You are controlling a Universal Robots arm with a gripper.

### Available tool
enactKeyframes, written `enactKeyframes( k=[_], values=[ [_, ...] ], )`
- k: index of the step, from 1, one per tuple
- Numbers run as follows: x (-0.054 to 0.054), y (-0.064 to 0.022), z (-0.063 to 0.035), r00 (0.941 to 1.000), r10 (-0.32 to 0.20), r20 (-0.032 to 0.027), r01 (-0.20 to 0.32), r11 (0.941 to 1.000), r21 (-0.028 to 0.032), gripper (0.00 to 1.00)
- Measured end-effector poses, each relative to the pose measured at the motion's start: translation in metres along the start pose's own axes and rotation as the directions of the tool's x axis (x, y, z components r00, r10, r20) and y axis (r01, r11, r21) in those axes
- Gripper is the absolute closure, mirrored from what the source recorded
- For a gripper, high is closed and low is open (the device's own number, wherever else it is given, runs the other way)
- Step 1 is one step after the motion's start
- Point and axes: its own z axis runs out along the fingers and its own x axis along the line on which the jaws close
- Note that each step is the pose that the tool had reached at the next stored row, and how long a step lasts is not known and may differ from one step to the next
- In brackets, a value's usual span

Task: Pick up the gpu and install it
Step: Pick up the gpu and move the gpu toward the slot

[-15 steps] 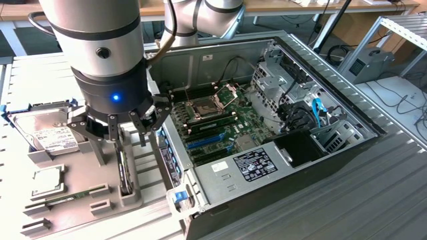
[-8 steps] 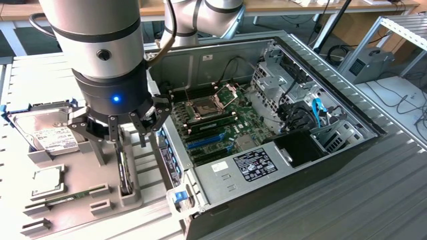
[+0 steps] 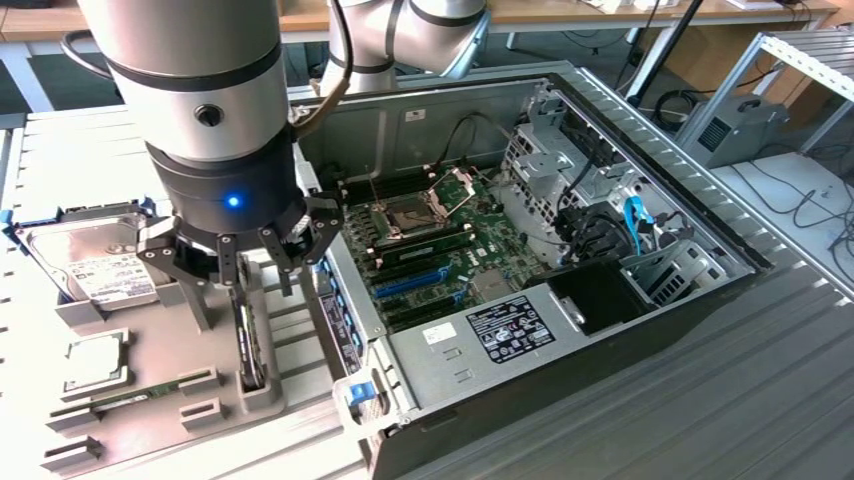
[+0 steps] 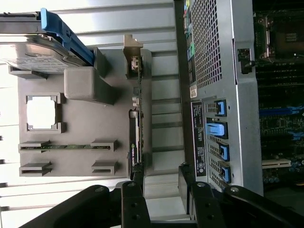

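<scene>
The gpu [image 3: 248, 345] stands on its edge in a slot of the grey holder [image 3: 160, 325], beside the open computer case [image 3: 641, 200]. In the wrist view the gpu [image 4: 136, 123] is seen edge-on, its silver bracket at one end and a green logo near the other. My gripper [image 3: 254, 272] hangs just above the card, open, with nothing between its fingers. Seen from the wrist, the gripper [image 4: 161, 187] sits past the card's logo end, and one black finger [image 4: 134, 190] lines up with the card's edge.
The holder [image 4: 95, 118] also carries a silver hard drive [image 3: 94, 262] with a blue clip, a square chip [image 3: 94, 360] and a memory stick [image 3: 134, 392]. The case wall [image 4: 213, 71] stands close beside the card. The motherboard [image 3: 441, 250] lies inside with blue slots.
</scene>
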Motion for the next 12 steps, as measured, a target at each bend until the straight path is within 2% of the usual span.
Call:
enactKeyframes(
  k=[12],
  values=[
    [0.0013,-0.0003,0.0036,1.0,0.0,-0.0001,0.0,1.0,0.0001,0.58]
  ],
)
